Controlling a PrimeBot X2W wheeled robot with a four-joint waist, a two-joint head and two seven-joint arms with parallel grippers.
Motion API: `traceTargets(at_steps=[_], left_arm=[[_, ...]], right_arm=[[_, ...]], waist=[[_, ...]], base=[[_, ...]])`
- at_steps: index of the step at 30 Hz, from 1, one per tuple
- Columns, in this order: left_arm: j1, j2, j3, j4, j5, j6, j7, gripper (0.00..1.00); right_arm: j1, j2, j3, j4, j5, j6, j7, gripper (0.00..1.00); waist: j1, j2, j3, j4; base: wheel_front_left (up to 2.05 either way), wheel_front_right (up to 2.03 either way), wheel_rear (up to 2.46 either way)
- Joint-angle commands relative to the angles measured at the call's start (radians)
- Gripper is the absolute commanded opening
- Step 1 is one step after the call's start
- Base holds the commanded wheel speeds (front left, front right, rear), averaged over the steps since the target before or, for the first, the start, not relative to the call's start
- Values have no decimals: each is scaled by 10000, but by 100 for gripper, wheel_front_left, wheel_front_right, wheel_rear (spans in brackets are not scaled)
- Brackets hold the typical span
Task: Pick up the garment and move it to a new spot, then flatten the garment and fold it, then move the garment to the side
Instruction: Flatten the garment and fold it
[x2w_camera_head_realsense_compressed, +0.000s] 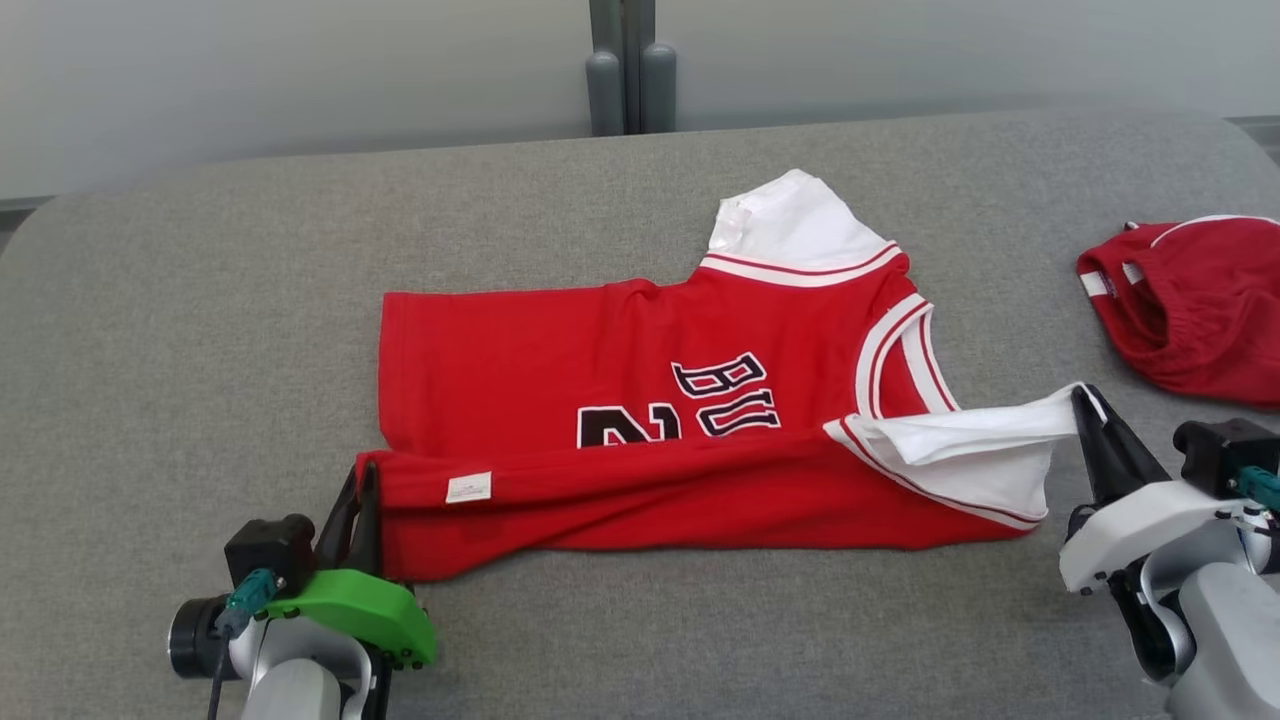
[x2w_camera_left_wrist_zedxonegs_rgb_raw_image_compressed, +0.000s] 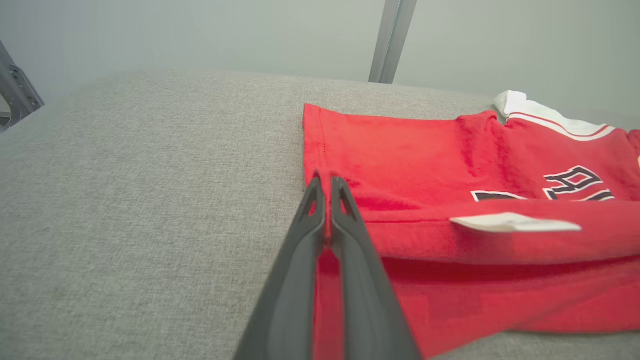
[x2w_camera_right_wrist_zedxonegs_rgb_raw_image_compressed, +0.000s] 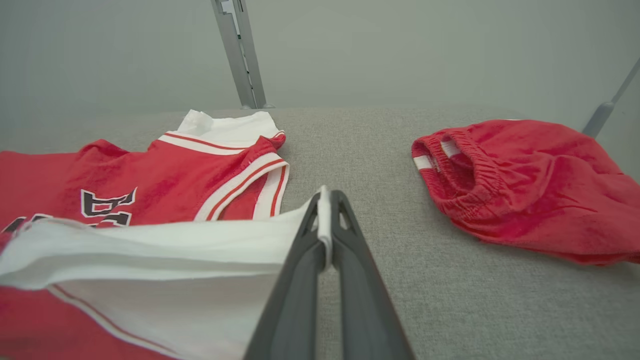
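The garment (x2w_camera_head_realsense_compressed: 640, 400) is a red basketball jersey with white sleeves and black lettering, spread across the grey table with its near long edge folded up over the front. My left gripper (x2w_camera_head_realsense_compressed: 362, 480) is shut on the red hem corner at the jersey's left end; red cloth (x2w_camera_left_wrist_zedxonegs_rgb_raw_image_compressed: 327, 240) shows between the fingers (x2w_camera_left_wrist_zedxonegs_rgb_raw_image_compressed: 350, 240) in the left wrist view. My right gripper (x2w_camera_head_realsense_compressed: 1085, 400) is shut on the tip of the white sleeve (x2w_camera_head_realsense_compressed: 960, 440), pulling it taut off the table. In the right wrist view the white cloth (x2w_camera_right_wrist_zedxonegs_rgb_raw_image_compressed: 324, 220) is pinched between the fingers (x2w_camera_right_wrist_zedxonegs_rgb_raw_image_compressed: 350, 250).
Crumpled red shorts (x2w_camera_head_realsense_compressed: 1190, 300) with an elastic waistband lie at the table's right edge, close beyond my right gripper, also in the right wrist view (x2w_camera_right_wrist_zedxonegs_rgb_raw_image_compressed: 525, 185). The grey padded table (x2w_camera_head_realsense_compressed: 200, 350) has free room to the left. Grey posts (x2w_camera_head_realsense_compressed: 630, 80) stand behind the far edge.
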Motion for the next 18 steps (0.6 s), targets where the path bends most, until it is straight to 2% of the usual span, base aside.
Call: traceTargets(at_steps=[1, 9, 18], left_arm=[[-263, 64, -70, 115, -1, 113, 0, 0], [-1091, 62, -675, 719, -203, 422, 0, 0], [-1742, 64, -932, 971, -430, 797, 0, 0]], right_arm=[[-299, -32, 45, 248, -21, -21, -24, 0], [-1474, -146, 689, 1541, 1, -19, -24, 0], [-2065, -79, 834, 1860, -55, -19, -24, 0]], waist=[[1, 0, 285, 37], [1, 0, 848, 222], [1, 0, 1282, 285]], base=[[0, 0, 0], [0, 0, 0], [0, 0, 0]])
